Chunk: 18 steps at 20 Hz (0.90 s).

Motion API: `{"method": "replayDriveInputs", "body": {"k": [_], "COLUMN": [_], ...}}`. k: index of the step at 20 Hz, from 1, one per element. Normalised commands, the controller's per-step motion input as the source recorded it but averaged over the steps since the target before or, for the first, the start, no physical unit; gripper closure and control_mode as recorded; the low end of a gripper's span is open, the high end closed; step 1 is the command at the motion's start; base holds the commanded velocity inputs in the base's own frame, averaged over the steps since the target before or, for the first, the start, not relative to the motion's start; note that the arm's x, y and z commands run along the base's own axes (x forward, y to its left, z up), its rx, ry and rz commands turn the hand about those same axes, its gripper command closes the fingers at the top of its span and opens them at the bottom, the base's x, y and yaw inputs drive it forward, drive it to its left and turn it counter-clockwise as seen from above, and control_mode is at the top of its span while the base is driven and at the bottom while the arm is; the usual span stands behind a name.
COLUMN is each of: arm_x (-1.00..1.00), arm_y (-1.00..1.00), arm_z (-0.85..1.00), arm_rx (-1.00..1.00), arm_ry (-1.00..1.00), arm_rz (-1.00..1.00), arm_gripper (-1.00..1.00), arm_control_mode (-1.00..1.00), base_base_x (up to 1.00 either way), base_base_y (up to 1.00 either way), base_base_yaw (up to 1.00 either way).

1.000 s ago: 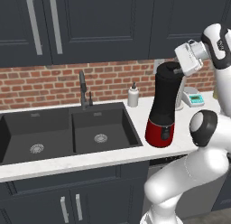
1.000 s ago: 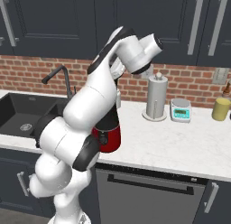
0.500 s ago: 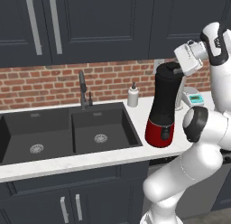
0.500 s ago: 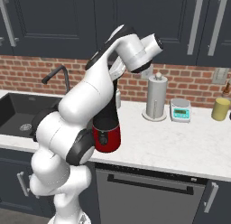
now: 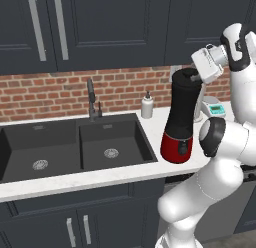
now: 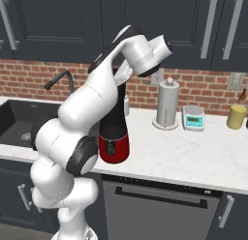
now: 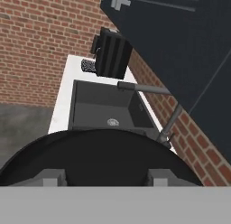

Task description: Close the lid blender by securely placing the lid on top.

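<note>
Hand is seen to have barely moved over the last second; earlier it was already over the jar at about the same height, and now the pincer (image 5: 196,78) is still right at the jar's mouth. Base and scene otherwise unmoved.

Blender stands upright on the tabletop (image 6: 193,157), near its front edge, just beside the sink (image 5: 75,144) on the side away from the faucet (image 5: 91,98). Red base and dark jar are also made out behind the arm in the right base view (image 6: 114,132).

The lid (image 7: 97,157) is seen as a broad black disc directly ahead of the finger tips (image 7: 54,177) in the hand view; it appears to be lying on or just over the jar's mouth. Whether it is fully seated cannot be told.

Pincer state: cannot be told. Tips are spread either side of the disc's near rim, but contact is hidden.

Judged: placement is nearly finished; a downward press and release are probably what remains. Soap bottle (image 5: 147,105) at the back edge is untouched.
</note>
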Motion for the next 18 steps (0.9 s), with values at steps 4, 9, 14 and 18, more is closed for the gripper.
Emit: {"method": "replayDriveInputs", "body": {"k": [4,9,14,18], "arm_x": [0.01,0.0,-0.06,-0.15], "arm_y": [0.1,0.0,0.0,0.0], "arm_z": [-0.01,0.0,0.03,0.08], "arm_rx": [0.0,0.0,0.0,0.0], "arm_ry": [0.0,0.0,-0.05,-0.08], "arm_rz": [0.0,0.0,0.0,0.0], "arm_gripper": [-1.0,-1.0,-1.0,-1.0], "arm_control_mode": [-1.0,-1.0,-1.0,-1.0], "base_base_x": [0.0,0.0,0.0,0.0], "base_base_y": [0.0,0.0,0.0,0.0], "base_base_yaw": [0.0,0.0,0.0,0.0]}}
